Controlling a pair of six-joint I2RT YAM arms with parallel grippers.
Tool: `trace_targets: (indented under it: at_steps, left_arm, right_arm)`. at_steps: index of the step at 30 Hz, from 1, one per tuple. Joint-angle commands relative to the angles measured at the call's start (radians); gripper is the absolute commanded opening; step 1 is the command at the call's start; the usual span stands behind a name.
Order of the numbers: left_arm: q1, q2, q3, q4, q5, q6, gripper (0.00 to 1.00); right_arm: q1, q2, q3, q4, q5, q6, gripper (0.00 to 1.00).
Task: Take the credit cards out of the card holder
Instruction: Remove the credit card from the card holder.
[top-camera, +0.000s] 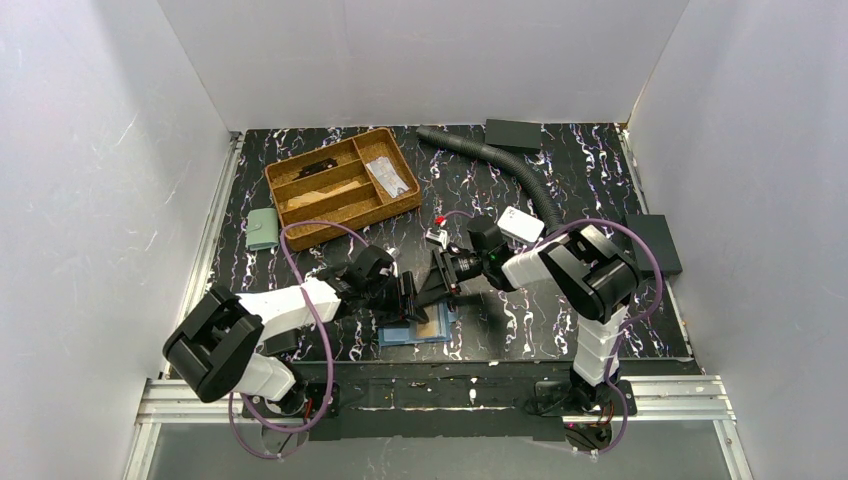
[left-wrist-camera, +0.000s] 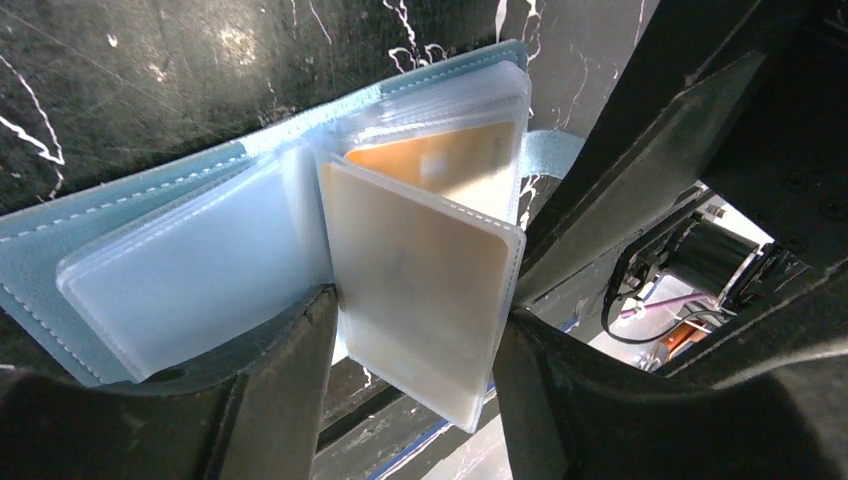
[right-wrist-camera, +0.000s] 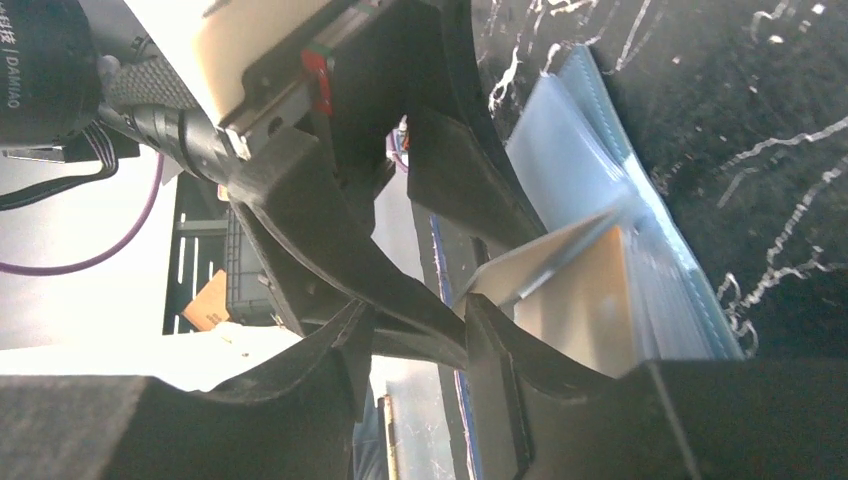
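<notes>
Left wrist view: left gripper (left-wrist-camera: 415, 320) brackets the sleeved credit card (left-wrist-camera: 425, 270), grip unclear; half-open right gripper (right-wrist-camera: 418, 310) should pinch only the card's edge.

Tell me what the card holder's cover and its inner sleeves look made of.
Card holder cover: probably faux leather or soft vinyl, matte teal, with a stitched edge. Inner sleeves: clear flexible plastic, slightly frosted; a card shows through one.
</notes>
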Motion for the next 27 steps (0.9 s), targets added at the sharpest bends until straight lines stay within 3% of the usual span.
trace_targets:
  at_steps: [1, 8, 17, 27]
  left_arm:
    - [-0.02, -0.052, 0.016, -0.02, -0.015, 0.013, 0.52]
    - [-0.019, -0.08, -0.03, 0.01, -0.018, 0.006, 0.4]
    - [-0.01, -0.108, -0.043, -0.053, -0.062, 0.009, 0.35]
    - [0.001, -0.177, -0.059, -0.133, -0.116, 0.003, 0.34]
  right_arm:
    - [0.017, -0.005, 0.049, 0.093, 0.004, 0.02, 0.48]
    - [-0.004, 0.006, 0.054, 0.039, 0.015, -0.017, 0.52]
    - [-0.024, 0.002, 0.059, 0.038, -0.01, -0.042, 0.52]
    - [-0.027, 0.013, 0.111, -0.225, 0.026, -0.256, 0.52]
